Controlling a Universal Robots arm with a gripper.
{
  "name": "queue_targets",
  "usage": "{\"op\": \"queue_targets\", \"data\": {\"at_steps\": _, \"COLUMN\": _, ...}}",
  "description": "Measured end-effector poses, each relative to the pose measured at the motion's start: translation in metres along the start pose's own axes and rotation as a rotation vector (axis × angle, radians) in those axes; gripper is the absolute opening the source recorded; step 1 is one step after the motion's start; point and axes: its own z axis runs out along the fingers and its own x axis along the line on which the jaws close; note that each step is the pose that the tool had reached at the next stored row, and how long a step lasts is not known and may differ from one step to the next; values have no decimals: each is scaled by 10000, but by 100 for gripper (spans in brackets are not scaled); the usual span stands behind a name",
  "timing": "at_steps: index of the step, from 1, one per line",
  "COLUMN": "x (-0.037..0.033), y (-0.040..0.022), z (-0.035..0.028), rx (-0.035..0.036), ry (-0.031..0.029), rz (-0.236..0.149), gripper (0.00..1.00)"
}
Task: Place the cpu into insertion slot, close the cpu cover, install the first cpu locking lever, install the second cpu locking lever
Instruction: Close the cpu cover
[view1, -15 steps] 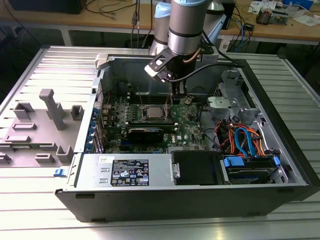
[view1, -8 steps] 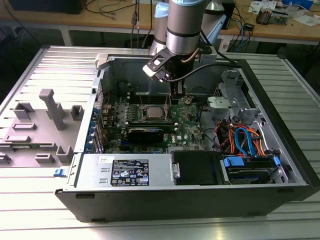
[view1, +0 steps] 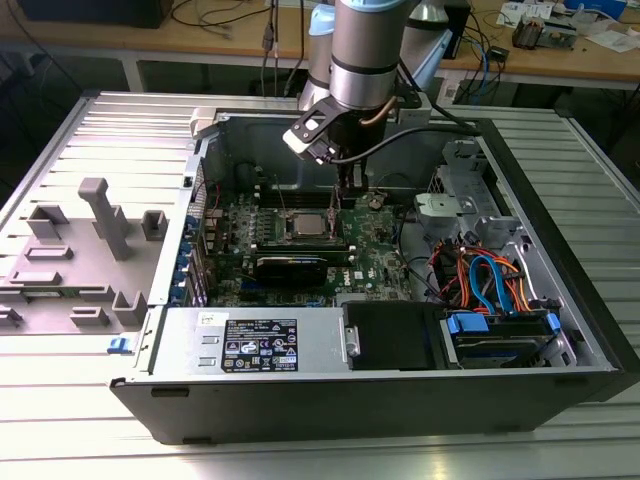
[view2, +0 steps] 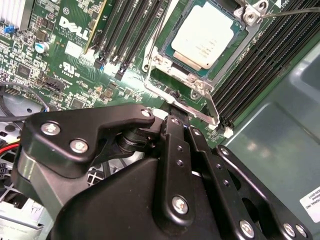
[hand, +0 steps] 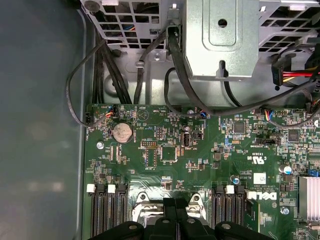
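End effector (view2: 174, 107), fingers closed together, sits just beside the cpu cover (view2: 172, 67) framing the cpu (view2: 205, 32).

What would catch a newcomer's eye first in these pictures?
The silvery cpu, framed by the cpu cover, gleams on the green motherboard inside the open computer case. The black hand hangs close over the socket's edge, shut, below the grey arm in the exterior view.

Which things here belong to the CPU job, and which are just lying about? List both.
Job: cpu, cpu cover around it, wire locking lever, gripper.
Lying about: coin battery, memory slots, black cables, drive cage.
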Motion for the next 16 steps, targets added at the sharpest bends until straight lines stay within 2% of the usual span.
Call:
{"op": "queue_targets", "data": {"at_steps": 4, "x": 1, "y": -26, "z": 0, "rx": 0, "ry": 2, "rz": 0, "gripper": 11}}
{"op": "queue_targets", "data": {"at_steps": 16, "x": 1, "y": -35, "z": -1, "rx": 0, "ry": 1, "rz": 0, "gripper": 11}}
